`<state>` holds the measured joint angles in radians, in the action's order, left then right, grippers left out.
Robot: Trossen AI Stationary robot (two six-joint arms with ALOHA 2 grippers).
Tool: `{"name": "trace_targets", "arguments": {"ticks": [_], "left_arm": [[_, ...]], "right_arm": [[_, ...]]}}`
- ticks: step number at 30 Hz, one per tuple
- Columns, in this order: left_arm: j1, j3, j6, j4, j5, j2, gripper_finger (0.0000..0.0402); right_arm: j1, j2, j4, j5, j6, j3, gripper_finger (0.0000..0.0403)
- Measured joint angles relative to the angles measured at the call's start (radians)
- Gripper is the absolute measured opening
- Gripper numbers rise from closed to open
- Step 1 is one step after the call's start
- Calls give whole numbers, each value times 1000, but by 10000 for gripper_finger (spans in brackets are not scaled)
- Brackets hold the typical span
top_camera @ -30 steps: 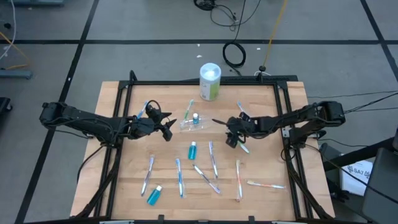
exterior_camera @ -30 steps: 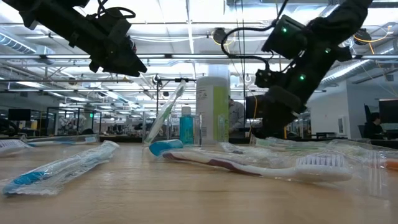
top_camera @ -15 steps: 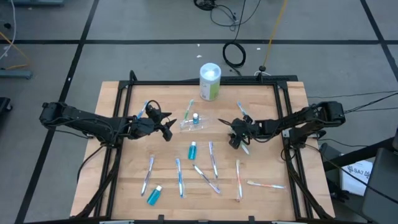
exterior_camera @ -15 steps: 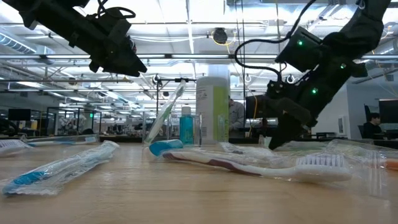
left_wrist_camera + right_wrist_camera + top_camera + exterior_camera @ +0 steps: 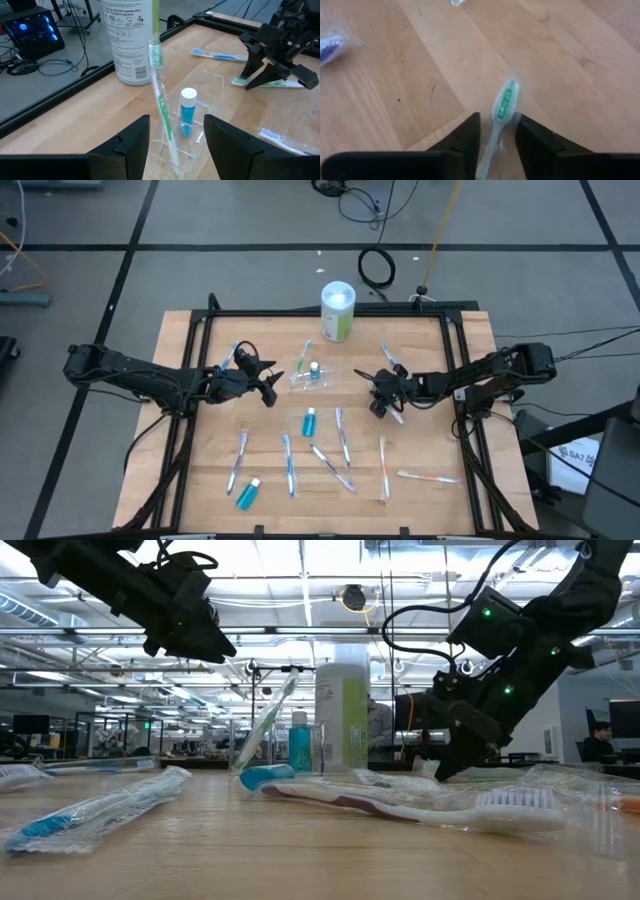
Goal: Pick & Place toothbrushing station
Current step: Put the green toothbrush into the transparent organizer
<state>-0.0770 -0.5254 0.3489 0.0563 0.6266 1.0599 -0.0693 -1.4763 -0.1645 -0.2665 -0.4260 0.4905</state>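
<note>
A clear cup (image 5: 308,377) stands mid-table, with a green toothbrush (image 5: 160,100) leaning inside it and a blue white-capped tube (image 5: 187,112) upright in it. My left gripper (image 5: 268,388) hangs open above the table just left of the cup, its fingers pointing at it (image 5: 177,145). My right gripper (image 5: 379,402) is down at the tabletop right of the cup. It is closing, and its fingers stand close on both sides of a wrapped green-bristled toothbrush (image 5: 504,102) that lies flat on the wood. My right gripper straddles the neck of the green-bristled toothbrush (image 5: 492,142) just behind the head, fingers slanting down and lying along the brush. The brush lies flat on the table. I cannot tell whether either finger (image 5: 470,135) touches it.
A tall white-and-green canister (image 5: 338,310) stands at the far edge. Several wrapped toothbrushes lie over the near half of the table (image 5: 340,435). Two blue tubes lie there as well (image 5: 309,421), (image 5: 247,493). Black frame rails (image 5: 455,380) run along the table's sides.
My right gripper has gone down to the tabletop and a little toward the table's right and near edges, ending over the green-bristled toothbrush. The toothbrush has stayed where it lay.
</note>
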Motion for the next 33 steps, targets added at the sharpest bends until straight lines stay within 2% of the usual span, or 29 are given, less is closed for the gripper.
{"name": "trace_targets", "arguments": {"ticks": [5,10,28,33], "left_arm": [[0,0,0,0,0,0,191],[0,0,0,0,0,0,191],[0,0,0,0,0,0,191],[0,0,0,2,0,0,191]], "right_arm": [[-16,-1,-25,7,-22,-2,44],[-17,-3,-195,40,-13,-3,9],[-17,-3,-814,273,69,-2,12],[-16,-3,-995,281,134,-1,15]]}}
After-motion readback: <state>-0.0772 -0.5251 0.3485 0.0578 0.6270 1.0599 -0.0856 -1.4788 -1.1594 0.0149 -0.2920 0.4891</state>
